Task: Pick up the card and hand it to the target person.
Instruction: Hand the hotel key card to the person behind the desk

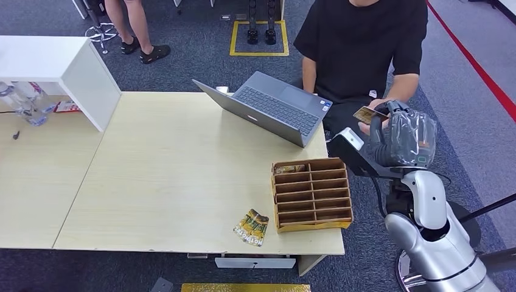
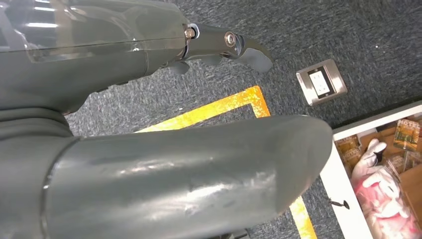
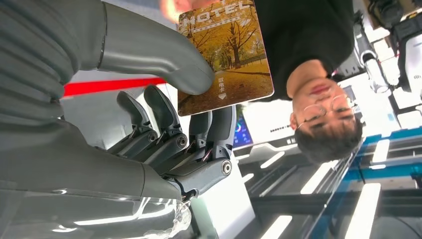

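Holding: right robot hand (image 3: 164, 124) pinches the card (image 3: 226, 55) by one end, leaving the rest free for taking.
Receiver: the person's hand (image 1: 367, 125) touches it, past the worktop (image 1: 182, 176).
Left robot hand (image 2: 149, 149): empty, slack.

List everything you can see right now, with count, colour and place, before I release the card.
card: one, autumn-tree print marked HOTEL, pinched in the right hand, a person's fingers at its far edge
spare cards: small stack, same print, near table edge beside the box
divided box: one, brown cardboard, table's right end
laptop: one, grey, open, facing the seated person
table: light wood
white shelf unit: one, table's far left
bottles: clear, count unclear, by the shelf
seated person: one, black shirt, beyond the table
standing person: one, legs, far left
right hand: raised toward the seated person
left hand: grey, above carpet
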`<state>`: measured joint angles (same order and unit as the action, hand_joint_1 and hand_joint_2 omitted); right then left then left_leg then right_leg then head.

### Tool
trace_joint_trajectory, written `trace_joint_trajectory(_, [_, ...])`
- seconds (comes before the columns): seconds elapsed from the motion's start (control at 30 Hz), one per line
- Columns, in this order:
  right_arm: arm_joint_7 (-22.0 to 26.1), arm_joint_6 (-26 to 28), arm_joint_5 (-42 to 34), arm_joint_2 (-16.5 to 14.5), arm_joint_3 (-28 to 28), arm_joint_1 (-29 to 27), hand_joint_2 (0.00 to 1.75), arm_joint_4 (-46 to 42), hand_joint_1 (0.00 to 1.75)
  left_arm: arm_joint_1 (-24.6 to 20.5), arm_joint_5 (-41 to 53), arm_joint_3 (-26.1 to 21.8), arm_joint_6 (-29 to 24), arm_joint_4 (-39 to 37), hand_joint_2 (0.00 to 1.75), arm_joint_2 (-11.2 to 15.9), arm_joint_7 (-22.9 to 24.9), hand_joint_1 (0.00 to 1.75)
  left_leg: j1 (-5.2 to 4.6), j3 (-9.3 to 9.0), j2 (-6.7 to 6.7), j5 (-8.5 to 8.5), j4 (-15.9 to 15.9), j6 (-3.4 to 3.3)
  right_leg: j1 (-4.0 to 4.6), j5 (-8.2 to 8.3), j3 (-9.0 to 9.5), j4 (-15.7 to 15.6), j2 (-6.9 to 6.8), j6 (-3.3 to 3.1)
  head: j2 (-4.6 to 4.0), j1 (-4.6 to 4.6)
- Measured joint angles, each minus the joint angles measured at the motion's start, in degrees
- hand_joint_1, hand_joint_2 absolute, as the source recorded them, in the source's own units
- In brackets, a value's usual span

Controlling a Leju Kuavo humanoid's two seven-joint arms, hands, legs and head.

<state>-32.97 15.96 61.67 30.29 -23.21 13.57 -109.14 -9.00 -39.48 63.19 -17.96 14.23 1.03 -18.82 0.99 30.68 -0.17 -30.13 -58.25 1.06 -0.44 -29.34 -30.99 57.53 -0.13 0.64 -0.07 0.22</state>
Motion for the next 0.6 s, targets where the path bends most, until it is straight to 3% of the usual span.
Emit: trace_joint_trajectory(0.6, [1.16, -0.13, 4.45, 0.86, -0.07, -0.01, 1.75, 7.07, 1.46, -0.78, 1.02, 0.0, 0.51, 0.0, 0.0, -0.07, 0.63, 0.0, 0.0, 0.0, -0.01, 0.0, 0.0, 0.0, 0.0, 0.0, 0.0, 0.0, 0.0, 0.0, 0.0, 0.01])
